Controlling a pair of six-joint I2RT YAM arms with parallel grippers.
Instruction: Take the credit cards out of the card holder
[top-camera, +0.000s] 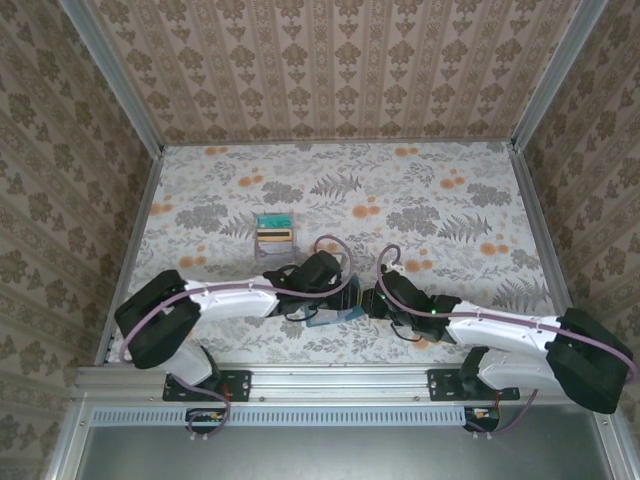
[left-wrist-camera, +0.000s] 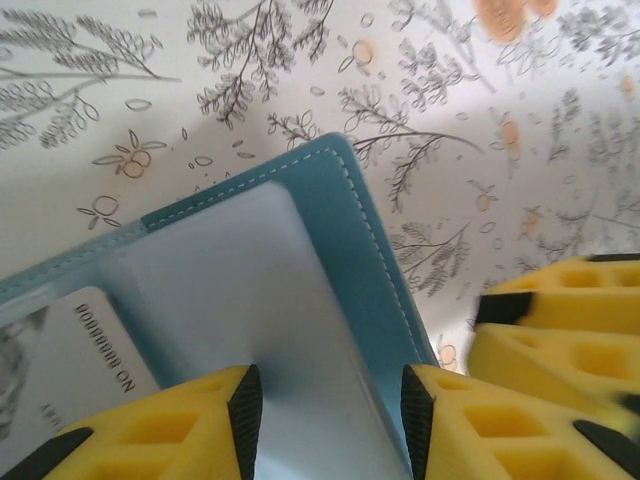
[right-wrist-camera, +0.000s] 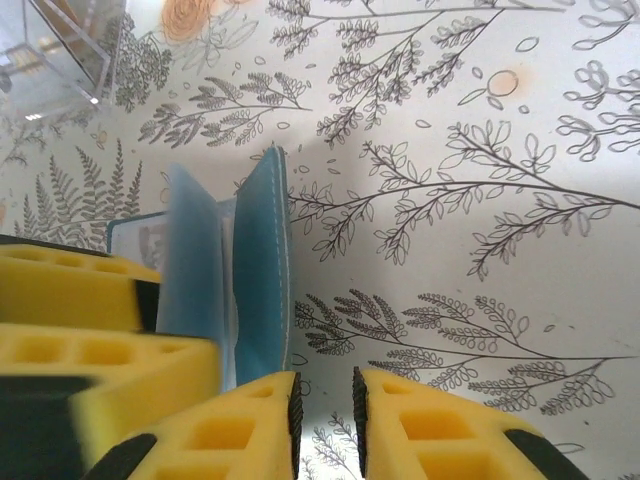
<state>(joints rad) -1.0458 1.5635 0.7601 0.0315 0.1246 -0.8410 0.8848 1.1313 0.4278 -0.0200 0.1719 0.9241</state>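
The card holder (top-camera: 333, 317) lies between the two arms near the table's front edge, dark teal outside and pale blue-grey inside. It is partly unfolded, and its teal cover (right-wrist-camera: 262, 270) stands on edge. My left gripper (left-wrist-camera: 325, 415) is open, its jaws astride the holder's pale inner panel (left-wrist-camera: 240, 290). A pale printed card (left-wrist-camera: 70, 355) sits in a slot at the left. My right gripper (right-wrist-camera: 325, 420) is slightly open with nothing between its pads, just right of the cover. A teal-green credit card (top-camera: 272, 221) and an orange-yellow one (top-camera: 275, 238) lie in a small tray.
The small clear tray (right-wrist-camera: 60, 50) stands a little beyond the holder, to the left. Both grippers (top-camera: 355, 300) are crowded together over the holder. Patterned walls (top-camera: 340, 70) and metal rails enclose the floral table (top-camera: 440, 210).
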